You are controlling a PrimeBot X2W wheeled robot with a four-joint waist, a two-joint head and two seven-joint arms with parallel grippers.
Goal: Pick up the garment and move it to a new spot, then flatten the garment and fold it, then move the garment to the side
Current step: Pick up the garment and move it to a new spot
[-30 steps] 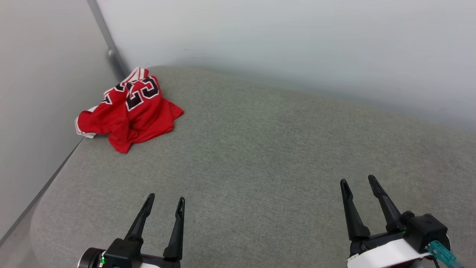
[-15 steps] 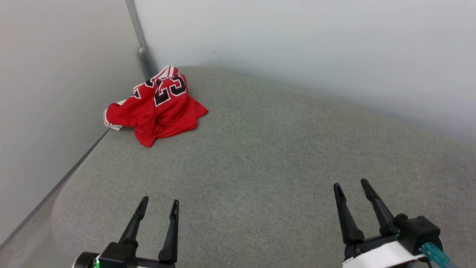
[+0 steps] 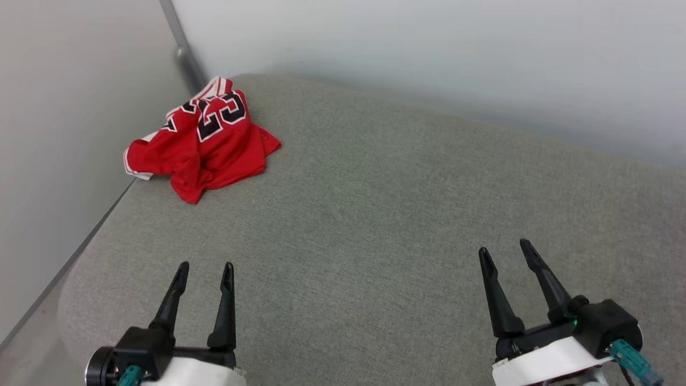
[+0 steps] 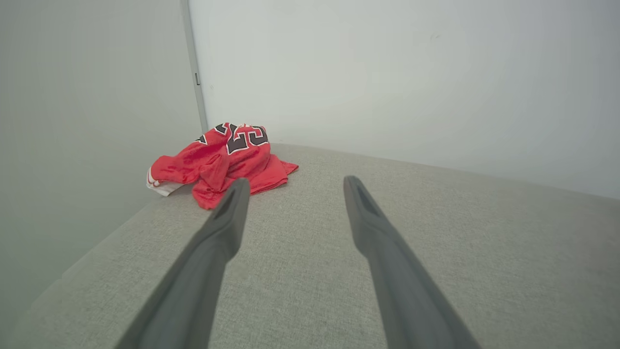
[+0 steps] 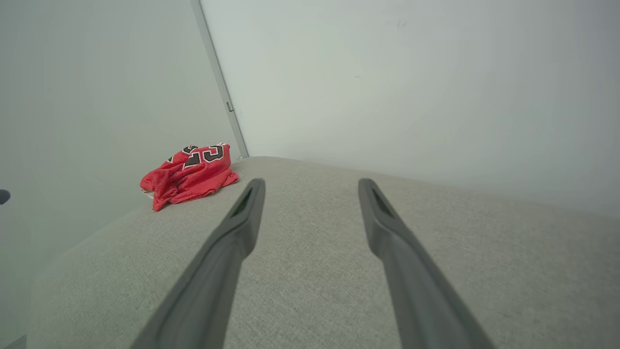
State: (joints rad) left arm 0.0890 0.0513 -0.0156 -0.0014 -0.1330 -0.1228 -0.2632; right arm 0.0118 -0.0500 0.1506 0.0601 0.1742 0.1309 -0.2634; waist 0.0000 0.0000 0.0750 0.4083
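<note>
The garment (image 3: 206, 142) is a red jersey with black "23" print and white striped trim, crumpled in a heap at the far left corner of the grey cushioned surface (image 3: 375, 214). It also lies ahead and left in the left wrist view, garment (image 4: 227, 157), and farther off in the right wrist view, garment (image 5: 191, 174). My left gripper (image 3: 205, 268) hovers open near the front left, well short of the jersey. My right gripper (image 3: 504, 249) is open at the front right, far from it. Both hold nothing.
Pale walls (image 3: 429, 53) rise behind and to the left of the surface, meeting at a grey corner post (image 3: 182, 48) just behind the jersey. The surface's left edge (image 3: 80, 257) drops off beside my left gripper.
The head view has shifted, so the whole scene sits differently in the picture. The jersey lies as before. Both grippers stay open and show more of their wrists.
</note>
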